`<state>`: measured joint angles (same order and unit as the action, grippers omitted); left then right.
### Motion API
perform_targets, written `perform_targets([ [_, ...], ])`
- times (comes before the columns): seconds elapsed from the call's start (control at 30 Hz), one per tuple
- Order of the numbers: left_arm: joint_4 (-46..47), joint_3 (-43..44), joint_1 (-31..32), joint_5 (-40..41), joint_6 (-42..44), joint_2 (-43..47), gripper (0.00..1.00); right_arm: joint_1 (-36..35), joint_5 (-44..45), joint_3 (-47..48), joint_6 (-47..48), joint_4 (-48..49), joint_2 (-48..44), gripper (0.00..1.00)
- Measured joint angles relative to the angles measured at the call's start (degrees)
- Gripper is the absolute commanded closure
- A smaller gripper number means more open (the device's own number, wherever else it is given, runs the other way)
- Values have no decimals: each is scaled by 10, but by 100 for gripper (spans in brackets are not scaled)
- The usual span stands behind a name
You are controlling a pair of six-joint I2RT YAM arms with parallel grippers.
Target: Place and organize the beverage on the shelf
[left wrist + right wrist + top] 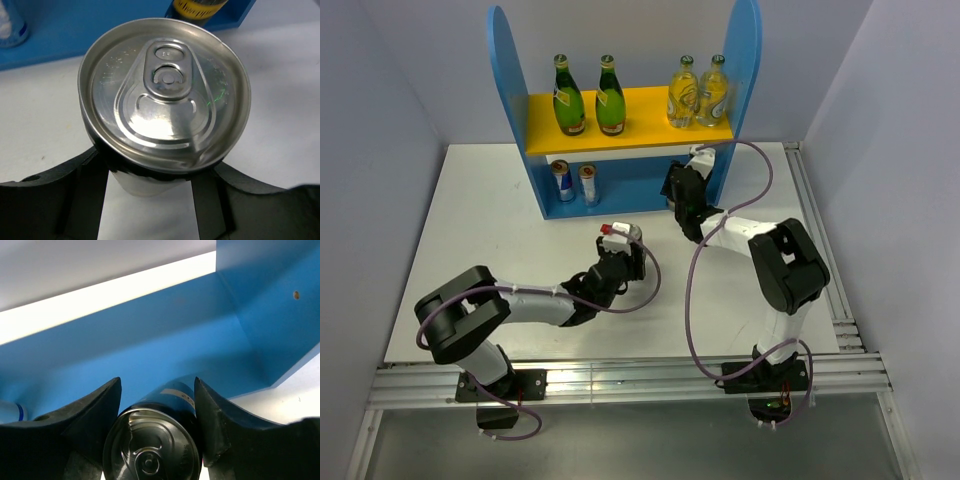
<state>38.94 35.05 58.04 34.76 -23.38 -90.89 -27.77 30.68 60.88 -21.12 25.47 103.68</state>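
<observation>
The blue shelf point(505, 70) stands at the back of the table. Two green bottles point(568, 98) point(610, 98) stand on its yellow upper board point(645, 110). Two silver-blue cans point(562, 180) point(588, 184) stand on the lower tier, left. My right gripper point(682, 198) reaches into the lower tier's right part; in its wrist view it point(157, 407) is shut on a dark can point(150, 450). My left gripper point(620, 265) is over the table's middle; in its wrist view it point(150, 177) is shut on a silver-topped can point(165, 95) with a dark band under the rim.
Two pale yellow bottles point(683, 95) point(714, 92) stand on the upper board's right end. The shelf's right side panel point(280, 315) is close beside my right gripper. White walls enclose the table on the left, back and right. The shelf's base point(75, 35) lies just beyond the left can.
</observation>
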Motion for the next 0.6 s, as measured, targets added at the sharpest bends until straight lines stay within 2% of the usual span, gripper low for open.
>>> perform_targets([
  [0.07,-2,23,-3,-7,4,-4,100,0,1,4,0,0,3,82],
  [0.1,-3,31,-5,-9,7,-5,100,0,2,9,0,-2,6,91],
  [0.2,-2,47,-9,-14,15,-8,100,0,5,19,1,-5,13,100],
  [0.6,-7,48,-20,-19,17,-18,100,1,37,82,2,-36,50,100],
])
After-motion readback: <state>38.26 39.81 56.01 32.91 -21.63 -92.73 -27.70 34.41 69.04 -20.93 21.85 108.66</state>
